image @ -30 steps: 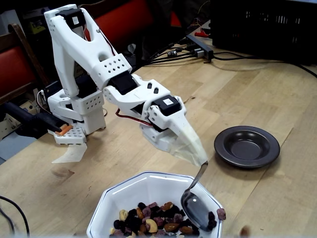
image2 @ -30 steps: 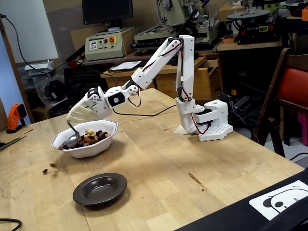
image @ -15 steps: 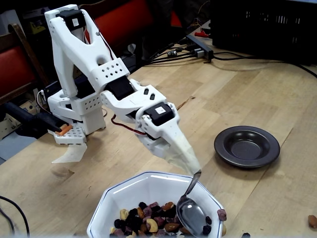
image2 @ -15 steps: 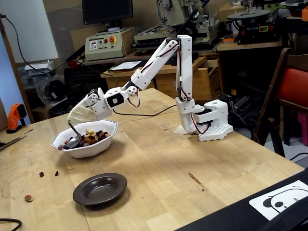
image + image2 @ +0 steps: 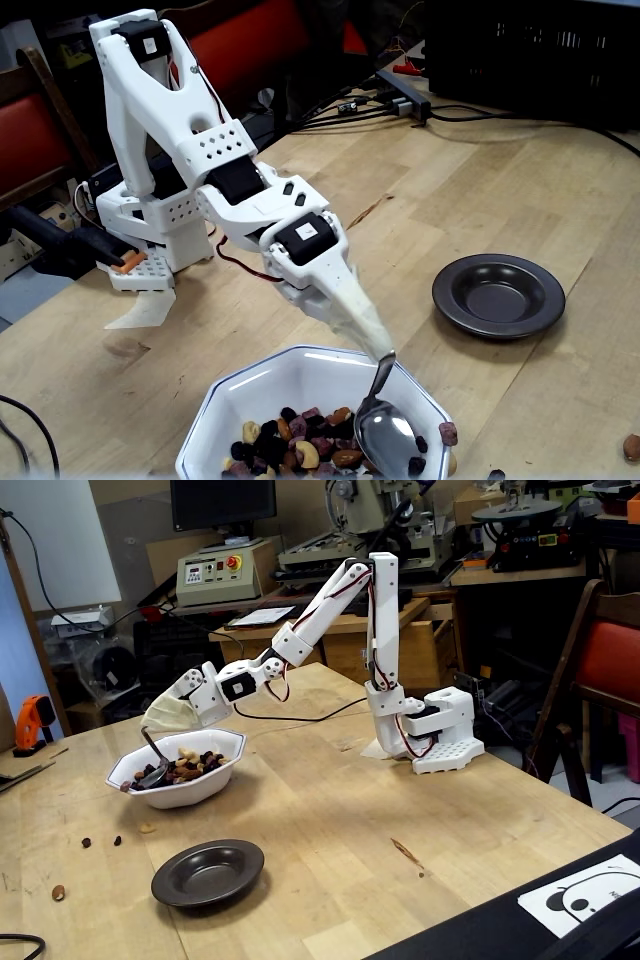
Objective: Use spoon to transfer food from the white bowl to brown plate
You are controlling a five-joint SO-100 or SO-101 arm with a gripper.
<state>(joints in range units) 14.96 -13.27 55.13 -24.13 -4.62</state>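
Observation:
My gripper [image 5: 378, 343] is wrapped in a pale cover and shut on the thin handle of the silver spoon [image 5: 388, 435]. The spoon's oval end rests low in the white bowl [image 5: 300, 353], at the right side in this fixed view, nearly empty, with one dark piece at its edge. The food [image 5: 290, 442], raisins, nuts and pink bits, fills the bowl's bottom. The brown plate [image 5: 498, 293] sits empty to the right. In the other fixed view the gripper [image 5: 150, 723] hangs over the bowl [image 5: 215, 777], the spoon [image 5: 152, 771] dips at its left side, and the plate [image 5: 208, 872] lies in front.
Loose pieces lie on the wood outside the bowl [image 5: 117, 840] [image 5: 57, 891] [image 5: 630, 445], and one pink bit sits on the bowl's rim [image 5: 447, 433]. The arm's white base [image 5: 440, 735] stands at the left. Cables and a black crate [image 5: 530, 50] line the far edge.
The gripper has drawn back toward the base, sliding the spoon leftward in the bowl. Several pieces that spilled over the rim have rolled and settled on the table.

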